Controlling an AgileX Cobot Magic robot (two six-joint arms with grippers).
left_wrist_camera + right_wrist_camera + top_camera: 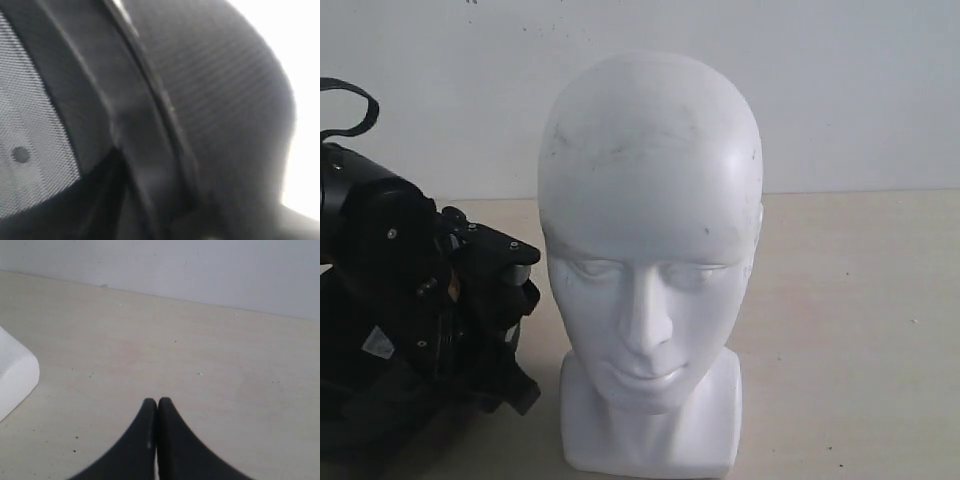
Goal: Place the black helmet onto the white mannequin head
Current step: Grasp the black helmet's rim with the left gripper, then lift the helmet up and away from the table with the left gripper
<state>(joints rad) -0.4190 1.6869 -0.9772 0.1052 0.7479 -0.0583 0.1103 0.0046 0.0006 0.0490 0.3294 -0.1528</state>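
The white mannequin head point(650, 250) stands upright on its squarish base in the middle of the exterior view, facing the camera. The black helmet point(370, 400) sits low at the left edge, showing dark padding, a small white label point(377, 346) and a strap loop point(350, 100). My left arm point(485, 255) reaches down into it. The left wrist view is filled with the helmet's dark padding point(215, 90) and grey mesh liner point(30, 125), so the left fingers cannot be made out. My right gripper point(157, 402) is shut and empty over bare table, with a corner of the mannequin's base point(15, 375) beside it.
The pale wooden table point(860, 330) stretches to the right of the mannequin head. A plain white wall point(840, 90) runs along the back edge of the table.
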